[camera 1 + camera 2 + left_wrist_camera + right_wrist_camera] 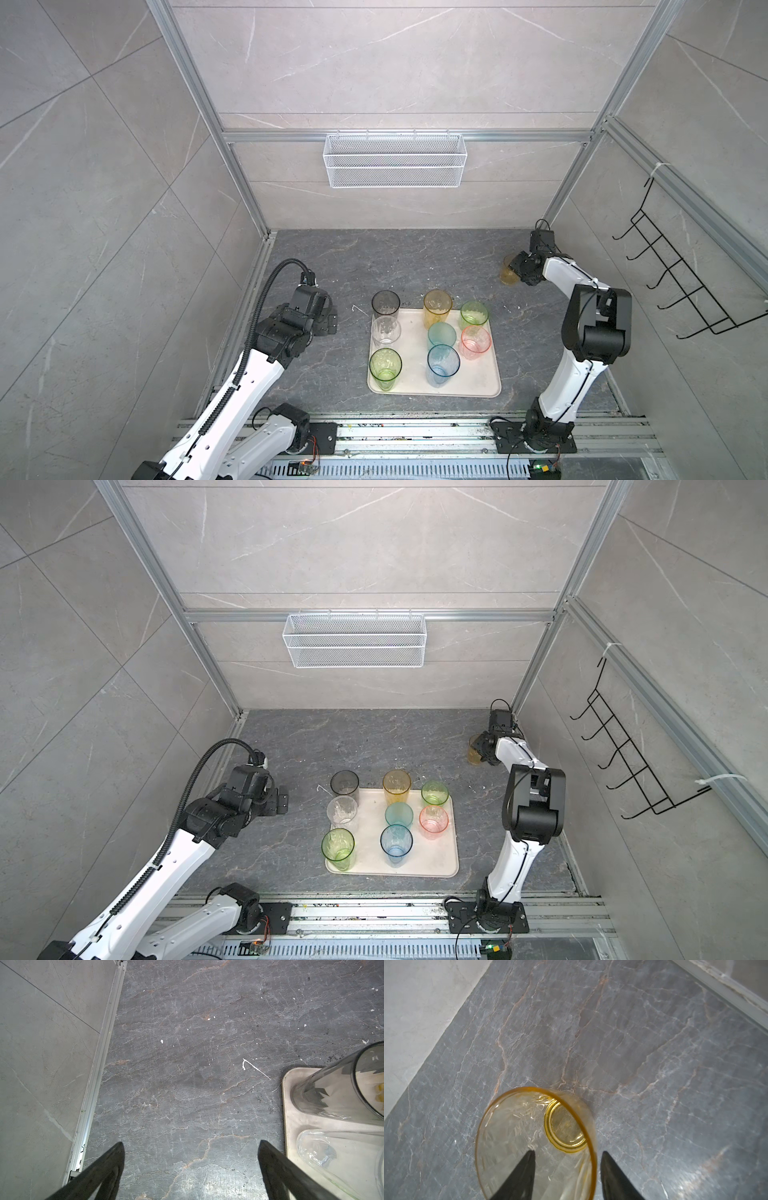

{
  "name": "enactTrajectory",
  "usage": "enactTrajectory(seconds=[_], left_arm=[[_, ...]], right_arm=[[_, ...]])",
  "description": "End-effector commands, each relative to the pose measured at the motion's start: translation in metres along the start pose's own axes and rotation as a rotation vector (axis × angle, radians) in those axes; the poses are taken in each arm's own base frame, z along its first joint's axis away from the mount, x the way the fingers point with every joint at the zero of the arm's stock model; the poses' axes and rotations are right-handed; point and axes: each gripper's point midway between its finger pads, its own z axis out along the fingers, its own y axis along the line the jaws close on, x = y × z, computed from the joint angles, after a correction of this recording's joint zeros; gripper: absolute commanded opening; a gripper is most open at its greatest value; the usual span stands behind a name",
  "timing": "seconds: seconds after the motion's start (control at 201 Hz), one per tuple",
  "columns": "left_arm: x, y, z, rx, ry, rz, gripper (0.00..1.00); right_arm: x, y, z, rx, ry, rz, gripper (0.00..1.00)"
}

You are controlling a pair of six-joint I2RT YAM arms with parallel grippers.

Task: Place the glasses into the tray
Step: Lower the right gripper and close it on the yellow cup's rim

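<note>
Overhead view of a two-armed robot working at a dark, stone-patterned table [415, 257]. A cream tray [478, 378] sits at the centre front, carrying eight upright tinted glasses in three columns. Its front right corner, in front of the pink glass [475, 341] and beside the blue glass [443, 361], is bare and looks like the spot left for the last one. That last one, an amber glass [508, 274], stands upright well apart from the tray, near the back right corner of the table. The right gripper [568, 1151] reaches down over it with its jaws apart, one finger inside the mouth and one outside, so the glass wall lies between them. The inner finger is not against the wall, so nothing is pinched yet. Straddling the rim like this probably suits a tumbler too wide to grasp around. The left gripper [192, 1142] hovers empty, jaws spread wide, over bare table just beside the tray's left edge and near the smoky grey glass [324, 1088], probably parked clear of the other arm's path
</note>
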Motion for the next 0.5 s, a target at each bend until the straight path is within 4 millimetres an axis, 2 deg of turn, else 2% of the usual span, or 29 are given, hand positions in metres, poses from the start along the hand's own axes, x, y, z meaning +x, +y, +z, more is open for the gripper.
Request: enactTrajectory(seconds=[0.0,0.498], left_arm=[[-0.0105,0.0033,-0.0064,-0.006,-0.028,-0.018,1.0],[-0.0107,0.0037,-0.0072,-0.003,-0.033,-0.024,1.0]], right_arm=[[-0.0017,0.0029,0.0039,-0.012,0.01,0.002,0.49],[0.0024,0.0055,0.0114,-0.022,0.036,-0.016,0.36]])
